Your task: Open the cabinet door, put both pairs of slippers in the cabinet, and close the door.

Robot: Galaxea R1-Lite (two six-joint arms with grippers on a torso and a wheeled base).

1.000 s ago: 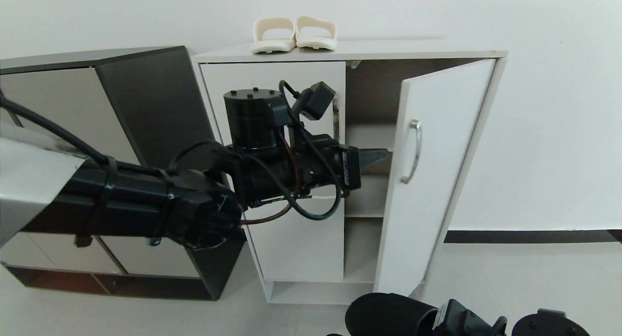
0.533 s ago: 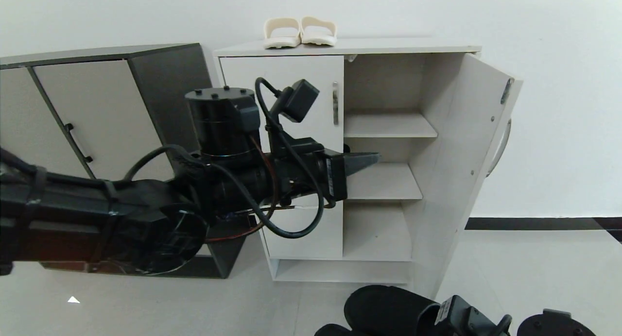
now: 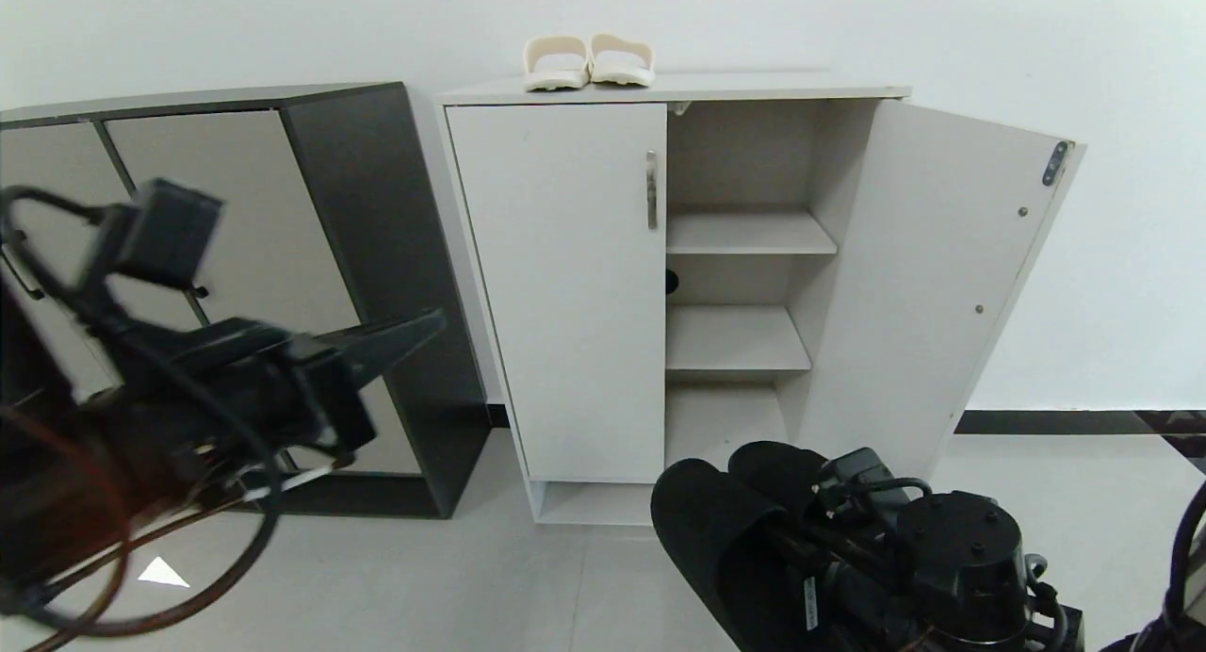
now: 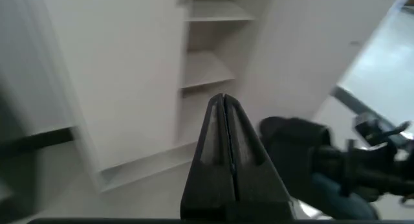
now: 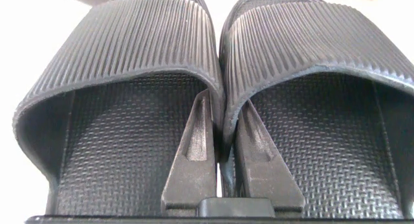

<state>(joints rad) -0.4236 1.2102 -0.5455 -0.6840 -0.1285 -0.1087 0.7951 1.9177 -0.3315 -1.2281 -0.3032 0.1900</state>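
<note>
The white cabinet (image 3: 556,285) has its right door (image 3: 942,275) swung wide, baring three shelves (image 3: 744,233). A cream pair of slippers (image 3: 589,63) rests on the cabinet top. My right gripper (image 5: 223,159) is shut on the black pair of slippers (image 5: 213,88), pinching their inner edges together; in the head view that black pair (image 3: 725,520) hangs low in front of the open compartment. My left gripper (image 3: 424,324) is shut with nothing in it, off to the left before the dark cabinet (image 3: 367,256). From the left wrist its fingers (image 4: 223,143) press flat together, pointing toward the open shelves (image 4: 204,68).
A dark cabinet with pale grey doors stands hard against the white one's left side. The open door juts out to the right over the pale tiled floor (image 3: 528,586). A white wall (image 3: 1083,68) rises behind.
The camera has shifted. The right door swung from half open to wide open. My left arm pulled back left, away from the cabinet. My right arm moved with the black slippers.
</note>
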